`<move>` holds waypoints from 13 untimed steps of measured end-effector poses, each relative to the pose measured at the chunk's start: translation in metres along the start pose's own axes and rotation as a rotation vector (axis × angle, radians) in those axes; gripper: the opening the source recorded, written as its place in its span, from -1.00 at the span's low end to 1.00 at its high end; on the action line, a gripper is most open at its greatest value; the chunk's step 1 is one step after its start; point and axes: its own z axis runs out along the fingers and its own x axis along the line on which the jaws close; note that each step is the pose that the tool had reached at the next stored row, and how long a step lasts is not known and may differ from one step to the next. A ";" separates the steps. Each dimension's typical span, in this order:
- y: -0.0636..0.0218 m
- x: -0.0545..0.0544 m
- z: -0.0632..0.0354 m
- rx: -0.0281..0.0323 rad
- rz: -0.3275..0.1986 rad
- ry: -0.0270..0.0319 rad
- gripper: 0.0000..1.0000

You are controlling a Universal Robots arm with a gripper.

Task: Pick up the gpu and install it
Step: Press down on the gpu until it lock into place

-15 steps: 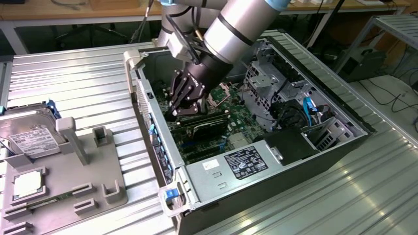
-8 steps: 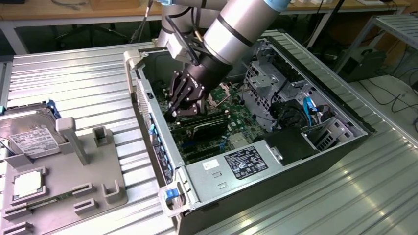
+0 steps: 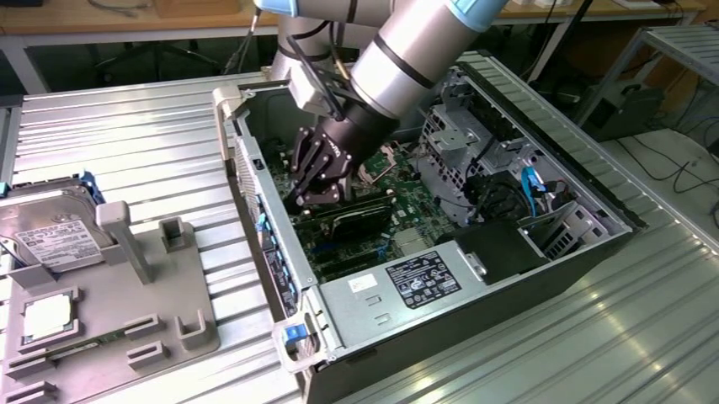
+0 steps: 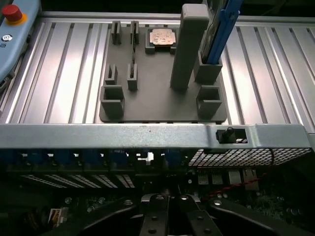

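the robot's gripper [image 3: 318,195] is down inside the open computer case [image 3: 450,311], right over the green board. its fingers are squeezed shut. the gpu [image 3: 357,215] sits just under them, a dark flat card standing on edge in a slot of the green board, and the fingers seem to touch its top. i cannot tell if they really hold it. on the exterior view's left, a grey holder tray [image 3: 168,295] keeps a silver hard drive [image 3: 50,231] and a small square chip [image 3: 47,316].
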 end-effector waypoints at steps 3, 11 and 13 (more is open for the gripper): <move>-0.0051 0.000 0.0019 -0.0067 0.000 0.0000 -0.79; -0.0061 0.006 0.0005 -0.0449 -0.004 -0.0074 -0.79; -0.0061 0.009 0.0004 -0.0491 -0.005 -0.0094 -0.79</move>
